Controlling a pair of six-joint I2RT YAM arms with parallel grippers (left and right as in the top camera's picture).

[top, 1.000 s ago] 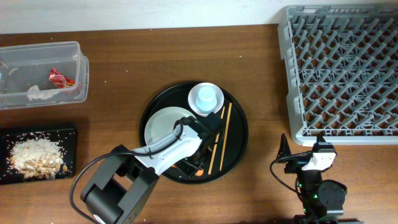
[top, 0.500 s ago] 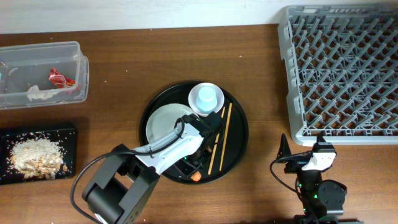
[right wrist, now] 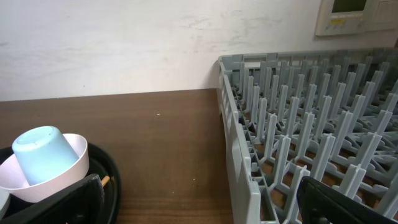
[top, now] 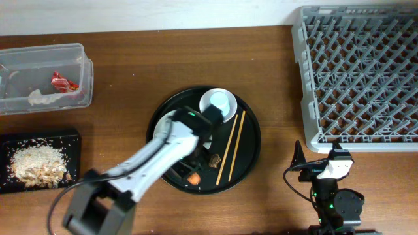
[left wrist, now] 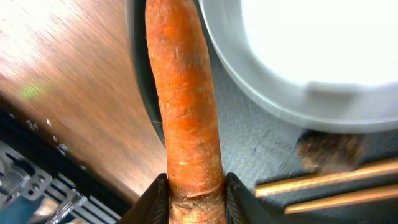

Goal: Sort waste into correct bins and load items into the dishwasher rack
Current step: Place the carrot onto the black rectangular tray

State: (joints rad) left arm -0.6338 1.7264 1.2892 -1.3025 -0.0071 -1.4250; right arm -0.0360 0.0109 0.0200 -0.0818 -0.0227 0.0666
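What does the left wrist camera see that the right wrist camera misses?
Only the left wrist: the left gripper clamped on an orange carrot, plus a dark scrap. Only the right wrist: the grey rack, a pale wall, and a blue cup upside down in a white bowl. Both: the round black tray and wooden table.

Overhead looks down, wrists close, sharing tray

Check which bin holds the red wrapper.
The clear plastic tub, upper left in the overhead view: the red wrapper lies inside with white tissue. The black tray below it holds rice scraps instead.
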